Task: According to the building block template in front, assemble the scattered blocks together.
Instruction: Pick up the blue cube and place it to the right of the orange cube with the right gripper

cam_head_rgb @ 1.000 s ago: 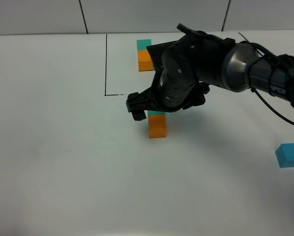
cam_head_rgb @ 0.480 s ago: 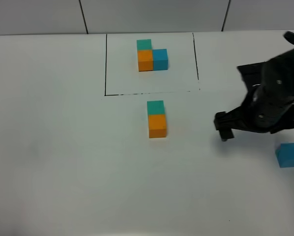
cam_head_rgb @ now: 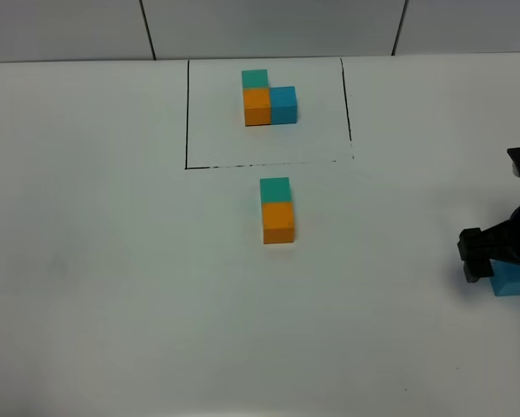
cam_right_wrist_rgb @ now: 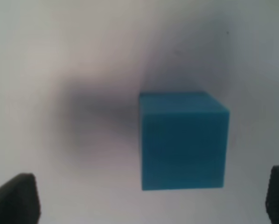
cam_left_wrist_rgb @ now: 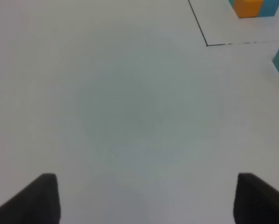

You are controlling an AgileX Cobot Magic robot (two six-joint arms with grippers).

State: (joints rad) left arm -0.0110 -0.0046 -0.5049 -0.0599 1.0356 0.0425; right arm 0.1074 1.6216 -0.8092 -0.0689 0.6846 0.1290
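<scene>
One blue cube (cam_right_wrist_rgb: 181, 140) before the right gripper (cam_right_wrist_rgb: 146, 198).
Jaws wide, cube untouched between them; left gripper (cam_left_wrist_rgb: 151, 198) wide too, empty.

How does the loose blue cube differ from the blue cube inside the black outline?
The loose blue cube stands alone; the framed blue cube abuts an orange cube. The loose one has the open right gripper over it; the framed one lies inside the black outline, no gripper near. Both look the same blue.
</scene>
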